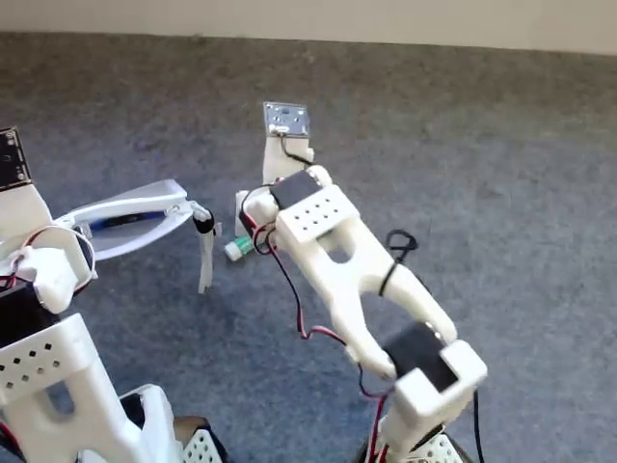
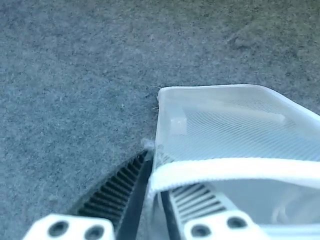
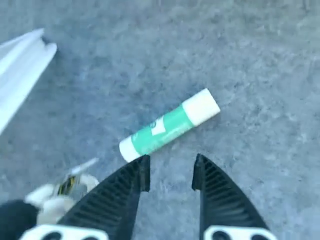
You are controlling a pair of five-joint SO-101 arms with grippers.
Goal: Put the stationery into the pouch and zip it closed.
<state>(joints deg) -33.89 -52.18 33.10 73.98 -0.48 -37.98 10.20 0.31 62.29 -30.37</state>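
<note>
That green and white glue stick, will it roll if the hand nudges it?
Probably: the glue stick is round and lies on its side, so a sideways push may roll it. The fuzzy grey surface should slow it. It looks stiff.

The right arm (image 1: 357, 280) stretches out over the glue stick (image 3: 170, 125) with its wrist bent downward. The right gripper (image 3: 171, 167) hangs low, just short of the glue stick. Its two black fingers are parted, and the stick lies just past their tips, untouched. The left arm (image 1: 48, 376) stands folded well to the other side of the glue stick. The left gripper (image 2: 155, 175) is apart from the glue stick, its fingers clamped on the rim of the pouch (image 2: 230, 130).
</note>
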